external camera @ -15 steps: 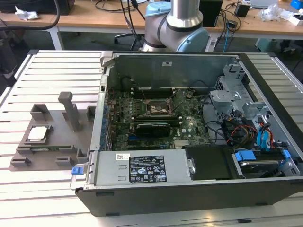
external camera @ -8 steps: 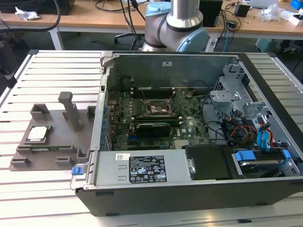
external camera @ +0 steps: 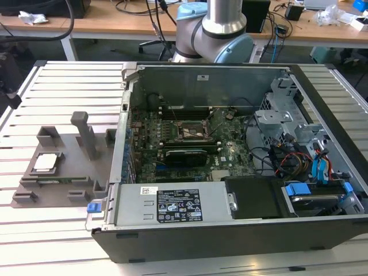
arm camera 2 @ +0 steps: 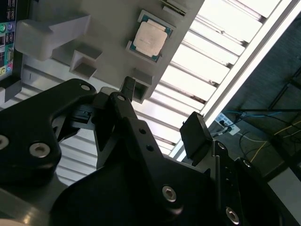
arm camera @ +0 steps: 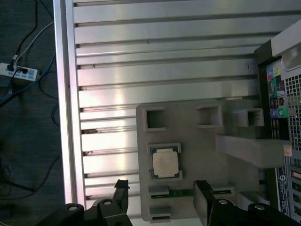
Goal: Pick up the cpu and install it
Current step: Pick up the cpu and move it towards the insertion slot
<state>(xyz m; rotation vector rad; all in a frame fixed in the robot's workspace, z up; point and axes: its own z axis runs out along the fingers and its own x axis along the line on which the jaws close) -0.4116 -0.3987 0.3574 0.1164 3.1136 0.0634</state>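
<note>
Pale silver metal caps the cpu (arm camera: 165,164), which lies flat in a shallow square pocket of the grey holder (arm camera: 193,141). The holder sits on the slatted aluminium bench (arm camera: 164,70), just beside the open computer case (external camera: 241,236), on the exterior view's left. The socket frame (external camera: 192,131) is well apart from the chip, inside the case on the motherboard. My hand (arm camera: 161,185) hangs above the holder, touching nothing. Its two black fingers (arm camera: 121,184) are spread wide with nothing between them, and I cannot tell how high it rides. In the first wrist view the chip lies near the gap between the fingertips but not inside it. I judge the chip to be very light, thin and completely stiff, so weight is no concern. The smooth metal lid looks slippery, and the underside, which I cannot see, is likely the delicate face. I would take it by two opposite edges of its thin board, squeezing gently and squarely so it does not tilt or pop out. The pocket's raised corners crowd the chip, so the free stretches at mid-side look like the best purchase.
</note>
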